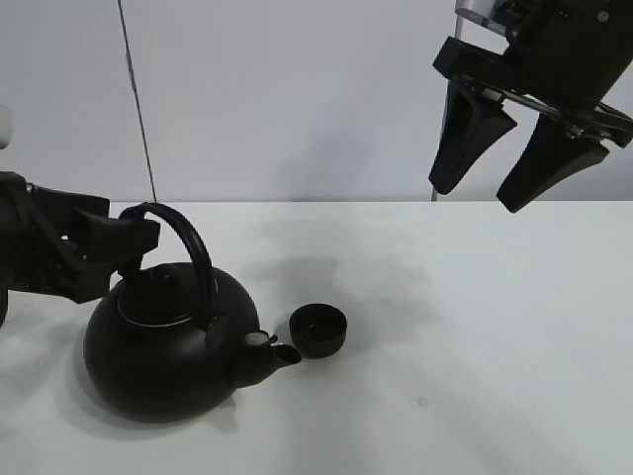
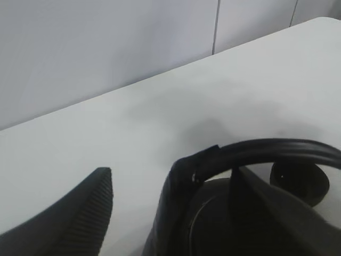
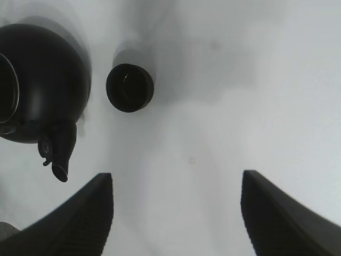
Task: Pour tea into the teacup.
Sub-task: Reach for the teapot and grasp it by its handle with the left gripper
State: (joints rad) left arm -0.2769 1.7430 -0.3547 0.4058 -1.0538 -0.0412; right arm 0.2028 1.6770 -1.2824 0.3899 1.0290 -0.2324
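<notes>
The black kettle [image 1: 158,356] stands on the white table [image 1: 475,336], arched handle [image 1: 193,252] upright, spout [image 1: 282,354] pointing to the front right, past the teacup [image 1: 317,330]. The small, low, black teacup sits behind and to the right of the spout tip, apart from it. My left gripper [image 1: 134,247] is open at the handle's left end. In the left wrist view, bare table shows between the left gripper [image 2: 144,170] fingers, and one finger [image 2: 173,208] lies against the handle [image 2: 277,149]. My right gripper [image 1: 480,193] hangs open high at the upper right. From there it looks down on the teacup [image 3: 130,87] and kettle [image 3: 42,85].
A pale wall [image 1: 297,99] runs along the table's back edge. A thin dark cable [image 1: 138,109] hangs down the wall behind the kettle. A tiny speck [image 1: 422,402] marks the tabletop right of the teacup.
</notes>
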